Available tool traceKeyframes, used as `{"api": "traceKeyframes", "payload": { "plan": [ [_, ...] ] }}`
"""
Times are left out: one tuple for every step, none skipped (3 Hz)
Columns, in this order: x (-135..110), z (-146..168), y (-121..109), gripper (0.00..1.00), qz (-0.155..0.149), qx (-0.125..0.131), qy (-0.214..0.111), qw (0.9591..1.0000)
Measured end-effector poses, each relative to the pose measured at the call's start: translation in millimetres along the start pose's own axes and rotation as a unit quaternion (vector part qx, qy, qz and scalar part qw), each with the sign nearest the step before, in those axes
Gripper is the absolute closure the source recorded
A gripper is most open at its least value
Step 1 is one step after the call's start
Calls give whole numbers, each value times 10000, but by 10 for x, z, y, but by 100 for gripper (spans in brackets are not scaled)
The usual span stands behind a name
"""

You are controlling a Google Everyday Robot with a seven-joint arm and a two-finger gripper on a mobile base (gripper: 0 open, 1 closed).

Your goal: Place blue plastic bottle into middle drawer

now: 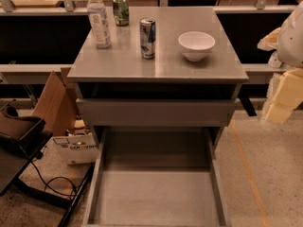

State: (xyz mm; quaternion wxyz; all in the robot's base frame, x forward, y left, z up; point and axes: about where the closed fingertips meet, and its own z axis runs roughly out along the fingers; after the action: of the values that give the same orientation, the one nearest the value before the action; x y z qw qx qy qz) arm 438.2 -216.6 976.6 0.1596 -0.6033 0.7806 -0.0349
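Observation:
The blue plastic bottle [99, 19] stands upright at the back left of the grey cabinet top [156, 67]; it is clear, with a white cap and a pale label. The middle drawer [156, 193] is pulled out wide below, and its bare grey floor holds nothing. Above it is a shut drawer with a plain front panel [156, 112]. My gripper [280, 98], with yellowish parts under a white arm housing, hangs at the right edge of the view. It is beside the cabinet's right side, far from the bottle, and holds nothing I can see.
A green can [120, 9] stands behind the bottle to its right. A blue-and-silver slim can [147, 38] and a white bowl [196, 45] stand mid-top. Cardboard boxes [59, 103], cables and a dark stand [19, 141] crowd the floor at left.

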Motion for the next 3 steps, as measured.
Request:
{"api": "traceKeyframes", "payload": {
  "plan": [
    [-8,-6,-18,0,10,53,-42,10000],
    [-159,199,-224,0,-80,140,-422,9990],
    [-449,516,-702,0,143,438,-1281,9907]
  ]
}}
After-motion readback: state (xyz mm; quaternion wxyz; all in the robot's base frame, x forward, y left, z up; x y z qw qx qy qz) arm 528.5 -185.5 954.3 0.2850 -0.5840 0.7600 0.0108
